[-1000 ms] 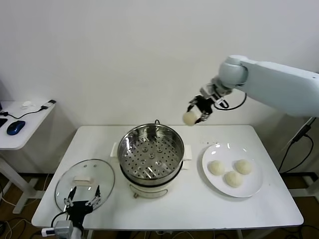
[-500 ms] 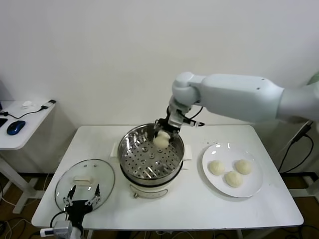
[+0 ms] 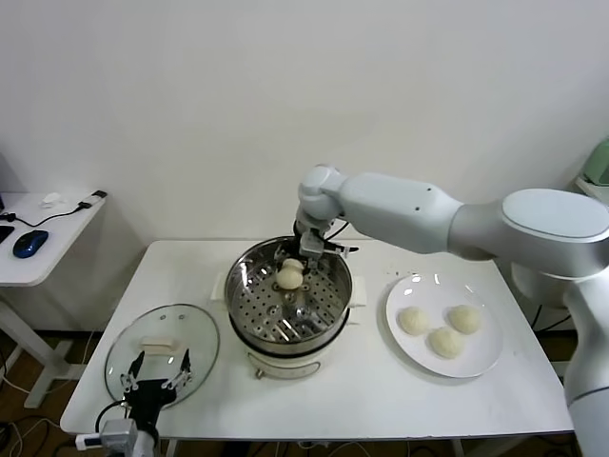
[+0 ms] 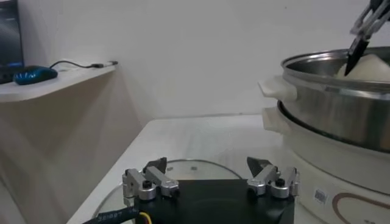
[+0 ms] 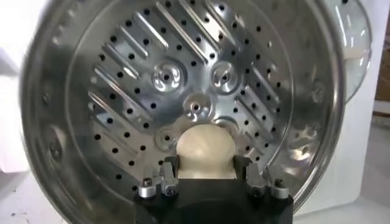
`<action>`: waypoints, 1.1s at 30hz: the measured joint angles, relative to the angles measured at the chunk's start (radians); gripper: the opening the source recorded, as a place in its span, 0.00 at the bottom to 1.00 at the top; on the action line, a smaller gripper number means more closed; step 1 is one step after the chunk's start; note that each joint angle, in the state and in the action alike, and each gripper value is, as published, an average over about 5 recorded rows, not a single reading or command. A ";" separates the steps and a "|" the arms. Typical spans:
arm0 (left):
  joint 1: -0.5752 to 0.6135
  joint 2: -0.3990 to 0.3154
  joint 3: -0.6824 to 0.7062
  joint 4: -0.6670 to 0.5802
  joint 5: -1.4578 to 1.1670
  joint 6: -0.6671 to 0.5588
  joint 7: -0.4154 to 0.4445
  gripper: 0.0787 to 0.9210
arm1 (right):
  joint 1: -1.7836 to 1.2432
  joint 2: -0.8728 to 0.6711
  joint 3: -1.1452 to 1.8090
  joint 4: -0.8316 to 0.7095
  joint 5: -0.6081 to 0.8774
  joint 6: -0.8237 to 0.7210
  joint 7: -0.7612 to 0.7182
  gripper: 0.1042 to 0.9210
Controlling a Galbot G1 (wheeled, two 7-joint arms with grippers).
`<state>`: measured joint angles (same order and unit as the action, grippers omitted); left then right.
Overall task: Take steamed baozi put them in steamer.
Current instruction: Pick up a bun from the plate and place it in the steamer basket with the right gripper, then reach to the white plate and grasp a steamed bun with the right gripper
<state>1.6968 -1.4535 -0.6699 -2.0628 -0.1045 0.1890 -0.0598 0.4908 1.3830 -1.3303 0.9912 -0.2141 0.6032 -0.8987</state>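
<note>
Steel walls of the steamer (image 3: 249, 286) ring the right gripper (image 3: 290, 273), which reaches down into the pot from the far side with its fingers closed on one steamed baozi (image 3: 289, 276); in the right wrist view that bun (image 5: 205, 152) sits clamped between the two fingertips (image 5: 168, 178) above the perforated tray floor (image 5: 152, 91), though whether it touches the floor I cannot tell; three more baozi (image 3: 443, 340) lie together on the white plate (image 3: 483, 360) just right of the steamer on the white table (image 3: 381, 400); the left gripper (image 3: 156, 386) waits at the near left corner, above the near edge of the glass lid (image 3: 133, 345), its fingers (image 4: 146, 182) spread wide and holding nothing; a side table (image 3: 57, 228) with a blue mouse (image 3: 29, 243) stands well apart to the left.
</note>
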 measured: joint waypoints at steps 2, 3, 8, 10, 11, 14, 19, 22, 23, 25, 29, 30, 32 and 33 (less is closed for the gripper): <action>-0.002 0.000 -0.001 0.000 -0.001 0.001 0.000 0.88 | -0.007 0.007 0.002 -0.021 -0.003 0.007 -0.003 0.61; -0.002 0.000 -0.001 0.000 -0.002 0.001 0.000 0.88 | -0.009 0.009 0.003 -0.030 -0.003 0.009 -0.004 0.61; -0.005 0.003 -0.002 0.001 -0.003 0.002 0.000 0.88 | -0.022 0.025 0.005 -0.069 0.001 0.020 -0.005 0.64; -0.007 0.003 -0.001 0.003 -0.003 0.002 0.000 0.88 | -0.027 0.032 0.008 -0.082 0.001 0.023 0.000 0.69; -0.008 0.003 -0.001 0.004 -0.003 0.002 0.000 0.88 | -0.028 0.034 0.009 -0.087 0.001 0.025 0.002 0.72; -0.009 0.003 -0.001 0.004 -0.003 0.002 -0.001 0.88 | -0.028 0.035 0.011 -0.094 0.008 0.030 0.007 0.81; -0.005 0.002 0.000 -0.004 -0.001 0.003 -0.001 0.88 | 0.001 0.024 0.000 -0.084 0.050 0.041 -0.010 0.88; -0.002 -0.002 0.003 -0.009 0.002 0.005 0.000 0.88 | 0.041 0.007 -0.018 -0.068 0.105 0.043 -0.041 0.88; -0.001 -0.003 0.004 -0.011 0.004 0.005 0.000 0.88 | 0.059 -0.001 -0.027 -0.062 0.131 0.041 -0.053 0.88; 0.000 -0.005 0.007 -0.015 0.008 0.005 0.000 0.88 | 0.099 -0.021 -0.052 -0.049 0.195 0.033 -0.077 0.88; 0.002 -0.008 0.009 -0.020 0.011 0.007 0.001 0.88 | 0.196 -0.077 -0.129 -0.016 0.360 -0.020 -0.121 0.88; 0.001 -0.009 0.009 -0.020 0.012 0.008 0.001 0.88 | 0.222 -0.097 -0.154 -0.005 0.403 -0.044 -0.130 0.88; -0.001 -0.010 0.010 -0.020 0.012 0.010 0.001 0.88 | 0.275 -0.141 -0.206 0.020 0.481 -0.099 -0.143 0.88; -0.003 -0.010 0.010 -0.020 0.013 0.010 0.001 0.88 | 0.301 -0.166 -0.233 0.034 0.516 -0.130 -0.149 0.88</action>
<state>1.6941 -1.4632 -0.6603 -2.0827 -0.0916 0.1994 -0.0586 0.7914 1.2170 -1.5630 1.0255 0.3017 0.4735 -1.0473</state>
